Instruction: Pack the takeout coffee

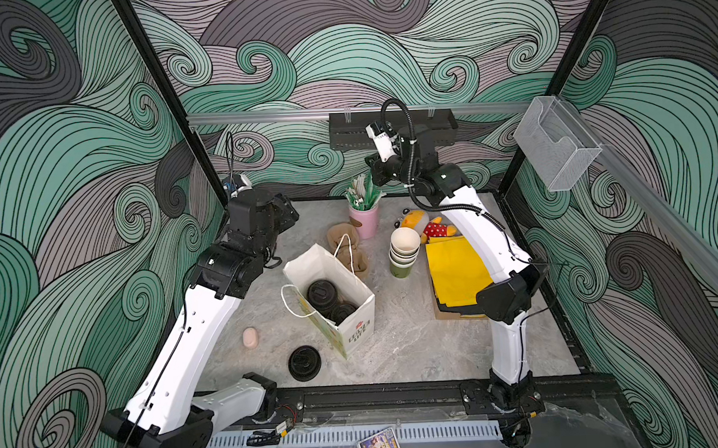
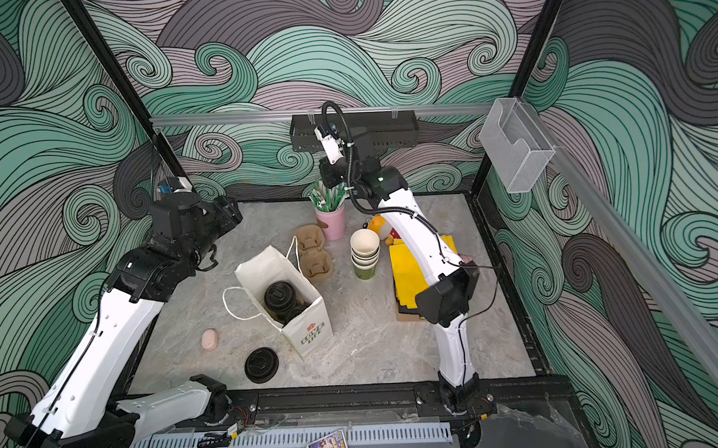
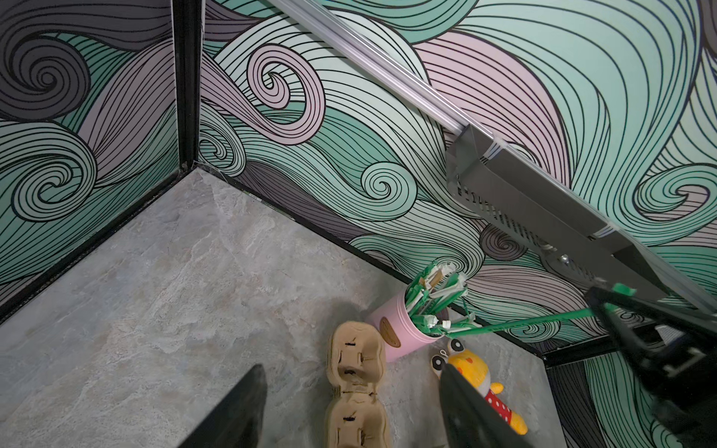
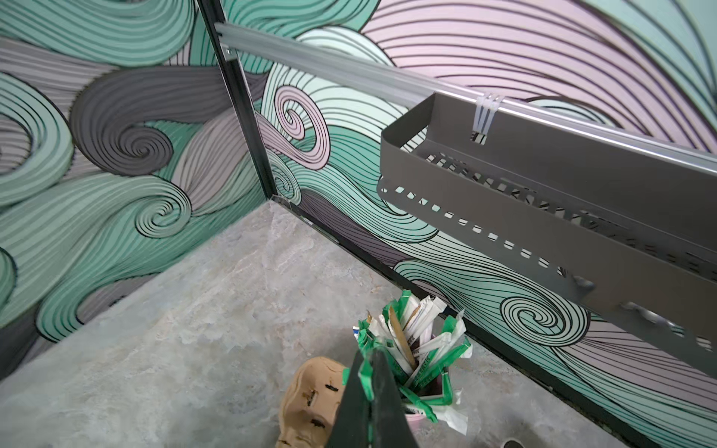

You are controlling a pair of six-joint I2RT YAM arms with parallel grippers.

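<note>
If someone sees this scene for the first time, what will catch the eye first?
The open white paper bag stands at the middle of the table, two black-lidded cups inside. Behind it, the right end effector, shut on a green-wrapped straw, hangs over the pink cup full of straws.

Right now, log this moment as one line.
lidded cups: both in bag | left gripper: open, empty | right gripper: shut on straw

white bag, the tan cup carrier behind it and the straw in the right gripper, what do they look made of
White bag: matte paper, judging by crisp folds and printed side. Tan cup carrier: probably moulded pulp, dull and rough-looking. Straw in the right gripper: only a green wrapper shows, likely paper.
</note>
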